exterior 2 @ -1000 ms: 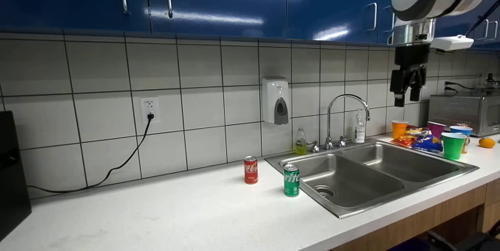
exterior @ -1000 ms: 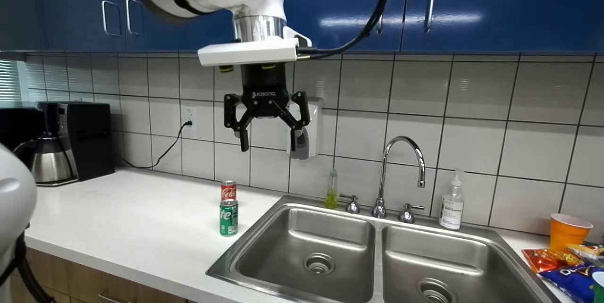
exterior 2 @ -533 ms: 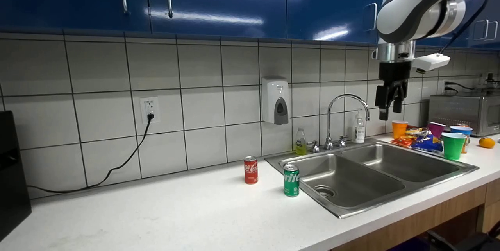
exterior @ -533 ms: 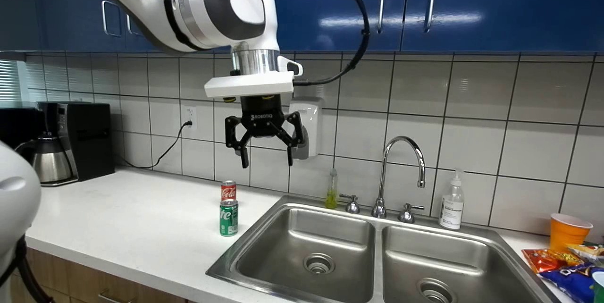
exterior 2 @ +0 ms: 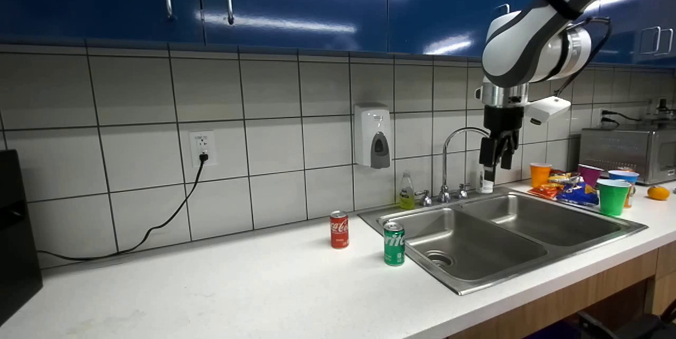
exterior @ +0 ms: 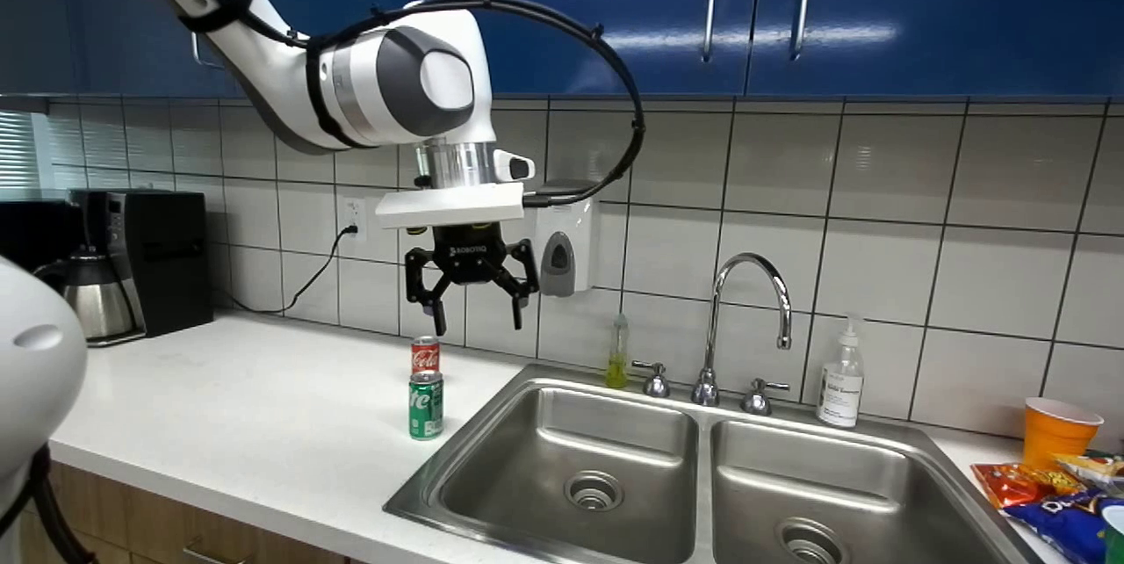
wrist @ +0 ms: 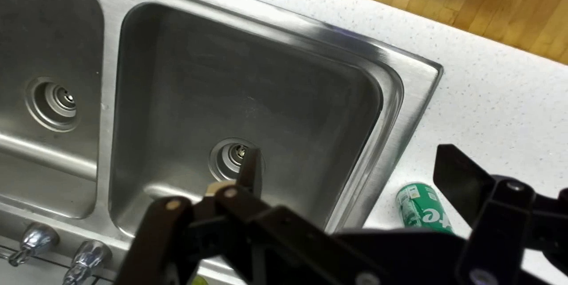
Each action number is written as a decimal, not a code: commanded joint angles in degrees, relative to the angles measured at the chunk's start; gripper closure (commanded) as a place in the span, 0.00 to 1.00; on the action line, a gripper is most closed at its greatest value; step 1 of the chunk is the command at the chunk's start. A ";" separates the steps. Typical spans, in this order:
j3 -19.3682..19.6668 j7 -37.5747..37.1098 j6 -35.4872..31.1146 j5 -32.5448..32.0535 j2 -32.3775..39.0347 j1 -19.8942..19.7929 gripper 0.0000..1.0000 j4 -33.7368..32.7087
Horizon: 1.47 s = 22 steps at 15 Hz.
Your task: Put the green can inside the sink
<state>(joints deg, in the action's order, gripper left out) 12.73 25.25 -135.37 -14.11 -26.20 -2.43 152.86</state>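
Lower than a moment ago, and shifted leftward in both exterior views, the claw hangs in the air with its fingers spread well apart. In the foreground of an exterior view, wooden drawer fronts run below the edge of the white table. On it, just beside the sink, the green can stands upright where it stood before — in the wrist view it shows partly hidden by the claw. Each of the sink's two bowls has a round drain. A red can stands upright farther back on the table, near the green one but apart from it. Along the sink's rear edge stand a bottle of yellow-green liquid, the chrome faucet and a clear pump bottle. Behind them rises the tiled wall — a soap dispenser is fixed to it, and blue cabinets hang above.
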 commanded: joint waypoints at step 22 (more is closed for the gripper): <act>-8.89 -3.52 -10.15 7.81 16.37 4.16 0.00 -2.90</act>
<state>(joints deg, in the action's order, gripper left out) 5.19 23.73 -144.32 -6.09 -12.50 1.68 151.74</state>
